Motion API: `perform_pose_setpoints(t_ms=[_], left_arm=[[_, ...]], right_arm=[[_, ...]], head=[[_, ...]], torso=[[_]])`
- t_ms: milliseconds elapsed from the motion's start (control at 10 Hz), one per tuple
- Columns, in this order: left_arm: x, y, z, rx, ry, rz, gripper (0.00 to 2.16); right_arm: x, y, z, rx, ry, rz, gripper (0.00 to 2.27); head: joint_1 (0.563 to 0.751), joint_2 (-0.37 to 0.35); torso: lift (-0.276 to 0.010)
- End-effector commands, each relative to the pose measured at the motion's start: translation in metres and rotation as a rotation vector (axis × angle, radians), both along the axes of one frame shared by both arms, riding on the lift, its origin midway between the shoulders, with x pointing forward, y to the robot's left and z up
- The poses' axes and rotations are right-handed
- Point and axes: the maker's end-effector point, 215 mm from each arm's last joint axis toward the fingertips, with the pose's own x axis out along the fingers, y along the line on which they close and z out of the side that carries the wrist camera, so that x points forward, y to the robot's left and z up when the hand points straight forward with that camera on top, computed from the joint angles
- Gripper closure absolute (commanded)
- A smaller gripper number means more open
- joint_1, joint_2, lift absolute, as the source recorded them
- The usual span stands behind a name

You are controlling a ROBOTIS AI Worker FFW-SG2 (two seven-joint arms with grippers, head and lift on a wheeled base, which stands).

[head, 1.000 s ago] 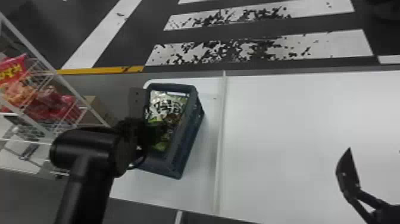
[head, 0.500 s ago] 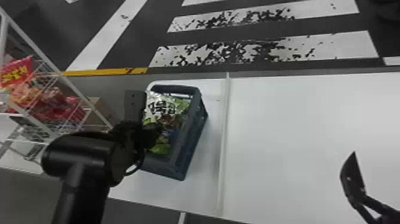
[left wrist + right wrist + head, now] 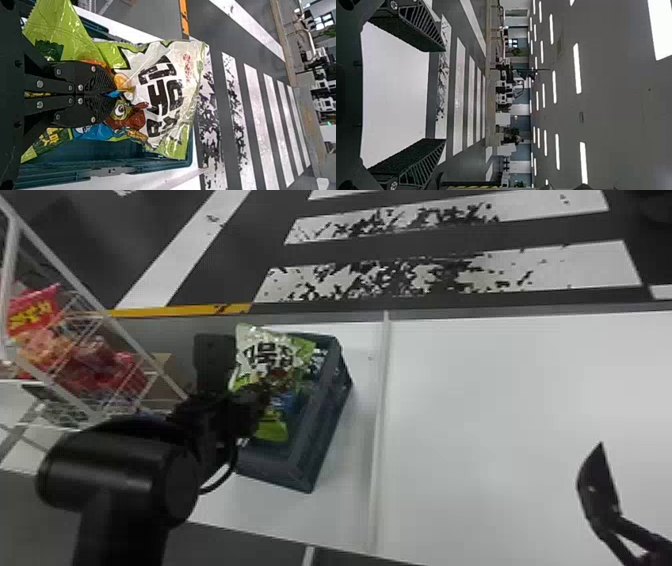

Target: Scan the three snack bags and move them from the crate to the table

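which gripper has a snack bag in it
The left gripper, shut on a green and white bag; the right gripper is empty, its fingers wide apart.

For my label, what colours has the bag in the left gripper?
The bag is mainly white and green with black lettering, best seen in the left wrist view.

I see large black lettering on the snack bag at eleven o'clock and yellow lettering on the red bag at ten o'clock.
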Motion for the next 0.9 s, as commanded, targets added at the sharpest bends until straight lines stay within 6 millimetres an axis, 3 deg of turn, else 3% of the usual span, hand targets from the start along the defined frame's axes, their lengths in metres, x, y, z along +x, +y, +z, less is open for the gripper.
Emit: perform_pose_setpoints(t_ms=[0,200,400,600,800], left_arm=[[-0.004,-0.006,0.024,0.002,-0.048,-0.007,1.78],[-0.005,-0.035,0.053,-0.027,-0.111,-0.055,1.78],[-0.008,-0.094,0.061,-0.127,-0.130,-0.166,1.78],[-0.021,-0.184,0.040,-0.244,-0.072,-0.346,1.78],[-0.047,-0.268,-0.002,-0.336,0.032,-0.521,1.79]], right_arm=[[0.002,-0.004,0.005,0.003,-0.009,-0.015,0.08],[0.008,-0.009,0.014,0.002,-0.022,-0.026,0.08],[0.018,-0.016,0.014,-0.007,-0.004,-0.043,0.08],[0.028,-0.022,0.021,-0.008,-0.001,-0.056,0.08],[0.039,-0.030,0.024,-0.019,0.012,-0.067,0.07]], head=[[0.695,0.326],[0.695,0.311],[0.695,0.256],[0.695,0.146],[0.695,0.024]], torso=[[-0.062],[-0.062],[-0.062],[-0.062],[-0.062]])
